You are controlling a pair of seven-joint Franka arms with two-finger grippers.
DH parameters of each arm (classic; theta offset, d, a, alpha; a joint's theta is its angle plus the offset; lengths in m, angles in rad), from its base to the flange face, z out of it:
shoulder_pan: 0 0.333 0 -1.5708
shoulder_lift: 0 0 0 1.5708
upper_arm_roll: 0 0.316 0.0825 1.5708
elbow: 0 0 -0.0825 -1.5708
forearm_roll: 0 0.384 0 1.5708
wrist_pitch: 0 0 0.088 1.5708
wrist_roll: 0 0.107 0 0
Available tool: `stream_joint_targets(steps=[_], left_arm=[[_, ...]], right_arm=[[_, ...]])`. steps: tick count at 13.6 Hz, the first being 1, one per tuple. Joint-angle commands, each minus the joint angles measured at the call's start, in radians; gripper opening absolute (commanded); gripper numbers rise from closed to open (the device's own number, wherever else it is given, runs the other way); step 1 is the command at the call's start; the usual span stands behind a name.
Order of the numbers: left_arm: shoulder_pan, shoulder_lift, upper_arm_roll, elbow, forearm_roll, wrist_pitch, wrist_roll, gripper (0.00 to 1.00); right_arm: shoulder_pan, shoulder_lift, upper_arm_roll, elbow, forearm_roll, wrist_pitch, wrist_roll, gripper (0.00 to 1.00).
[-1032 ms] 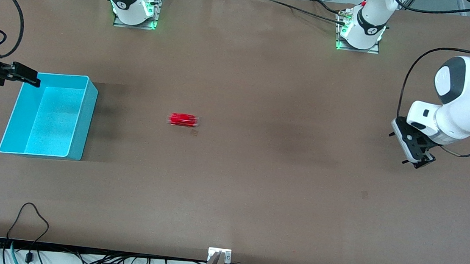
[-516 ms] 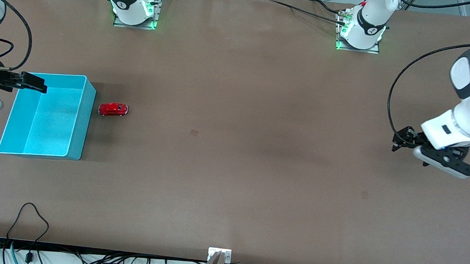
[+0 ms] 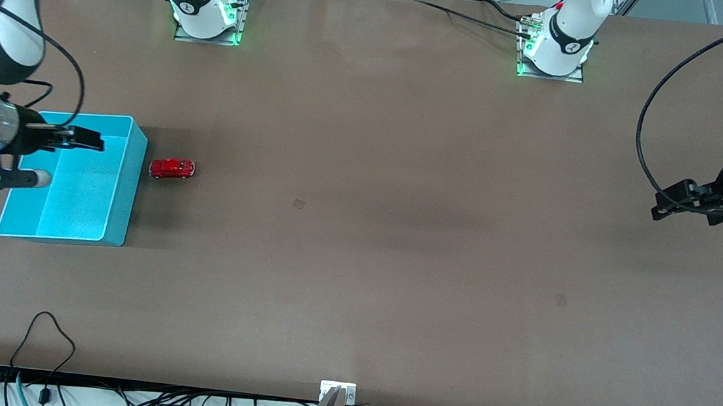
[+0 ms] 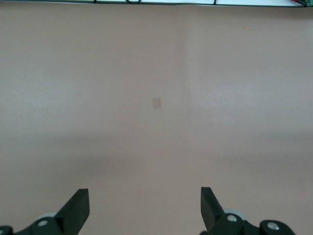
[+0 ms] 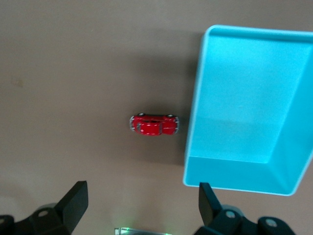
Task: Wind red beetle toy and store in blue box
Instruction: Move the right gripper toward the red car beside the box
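Note:
The red beetle toy (image 3: 171, 168) stands on the table just beside the blue box (image 3: 129, 202), at the box wall that faces the left arm's end, a small gap apart. The right wrist view shows both the toy (image 5: 154, 125) and the empty box (image 5: 244, 147). My right gripper (image 3: 87, 138) is open and empty over the box; its open fingers frame the right wrist view (image 5: 142, 192). My left gripper (image 3: 665, 205) is open and empty above the table at the left arm's end, over bare table in the left wrist view (image 4: 145, 193).
A small square mark (image 3: 298, 204) lies mid-table and shows in the left wrist view (image 4: 156, 103). The arm bases (image 3: 207, 16) (image 3: 555, 50) stand along the edge farthest from the front camera. Cables (image 3: 49, 333) hang over the nearest edge.
The toy rolled from mid-table toward the right arm's end and stopped beside the box. My right gripper moved in over the box. My left gripper drew back toward its end.

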Motion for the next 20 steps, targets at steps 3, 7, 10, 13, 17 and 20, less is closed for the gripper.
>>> stream_joint_targets(steps=[3, 7, 10, 13, 17, 20], left_arm=[[-0.028, -0.057, 0.02, -0.025, -0.01, -0.056, -0.021, 1.0], [-0.016, -0.154, 0.023, -0.146, -0.008, -0.043, -0.021, 1.0], [-0.005, -0.156, 0.023, -0.14, -0.008, -0.035, -0.021, 1.0], [-0.008, -0.141, 0.02, -0.115, -0.007, -0.038, -0.021, 1.0], [-0.008, -0.127, 0.022, -0.08, -0.008, -0.059, -0.024, 1.0], [-0.014, -0.116, 0.02, -0.078, 0.004, -0.116, -0.02, 1.0]], right_arm=[[0.002, -0.052, -0.005, -0.184, 0.023, 0.064, -0.022, 1.0], [0.013, -0.14, -0.004, -0.429, 0.022, 0.264, -0.166, 1.0], [0.009, -0.232, 0.035, -0.7, 0.019, 0.506, -0.406, 1.0], [0.006, -0.229, 0.044, -0.813, 0.01, 0.682, -0.766, 1.0], [-0.047, -0.168, 0.047, -0.868, 0.006, 0.841, -1.155, 1.0], [-0.047, -0.122, 0.052, -0.946, 0.0, 1.044, -1.253, 1.0]])
